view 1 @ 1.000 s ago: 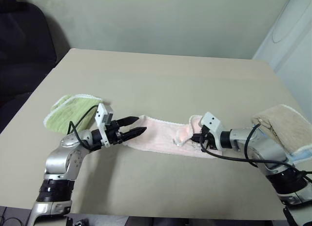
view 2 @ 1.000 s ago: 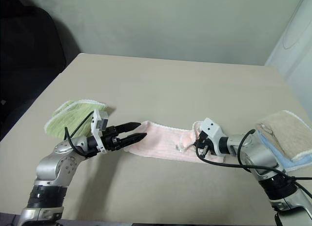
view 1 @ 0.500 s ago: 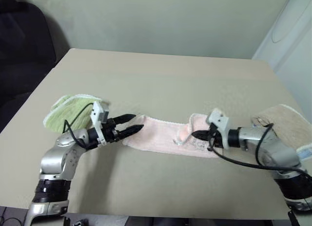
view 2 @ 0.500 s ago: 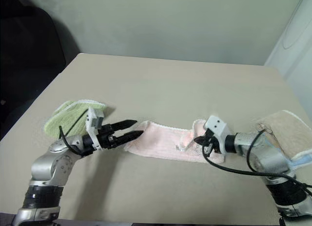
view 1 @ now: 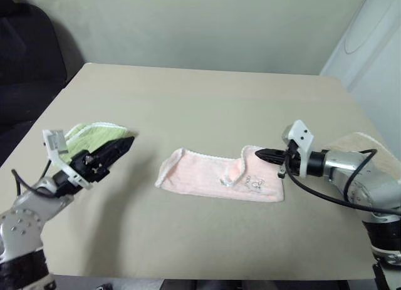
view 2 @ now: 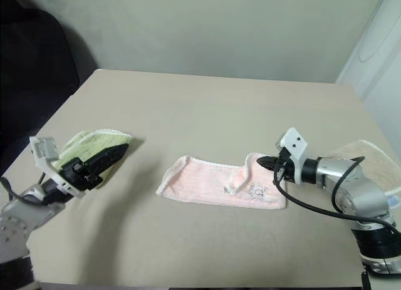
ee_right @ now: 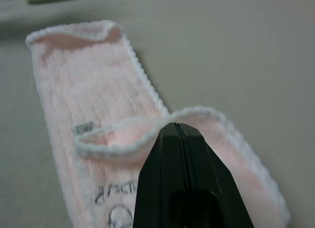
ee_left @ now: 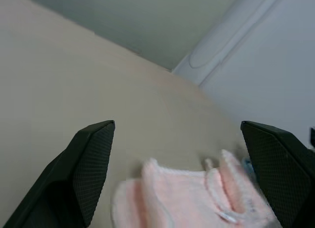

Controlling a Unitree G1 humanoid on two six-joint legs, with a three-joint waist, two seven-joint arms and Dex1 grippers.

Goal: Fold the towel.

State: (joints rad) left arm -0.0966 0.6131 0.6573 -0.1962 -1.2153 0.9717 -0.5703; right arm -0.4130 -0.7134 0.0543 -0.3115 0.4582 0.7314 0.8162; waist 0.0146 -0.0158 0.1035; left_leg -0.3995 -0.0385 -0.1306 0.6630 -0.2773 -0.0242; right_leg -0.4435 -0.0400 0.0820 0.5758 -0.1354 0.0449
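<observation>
The pale pink towel (view 1: 219, 182) lies folded into a long band on the desk (view 1: 207, 108), white-edged, its right end curled up. The left end effector (view 1: 113, 153) hangs wide open and empty; the right end effector (view 1: 263, 155) is pinched closed, holding nothing.

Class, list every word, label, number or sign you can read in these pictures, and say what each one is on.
None can be read for certain.
Dark printed mark on the pink towel: cut off and blurred, unreadable.
Small sewn-in tag on that towel: fine print too small to read.
Green towel, beige towel, table: no writing seen.
</observation>
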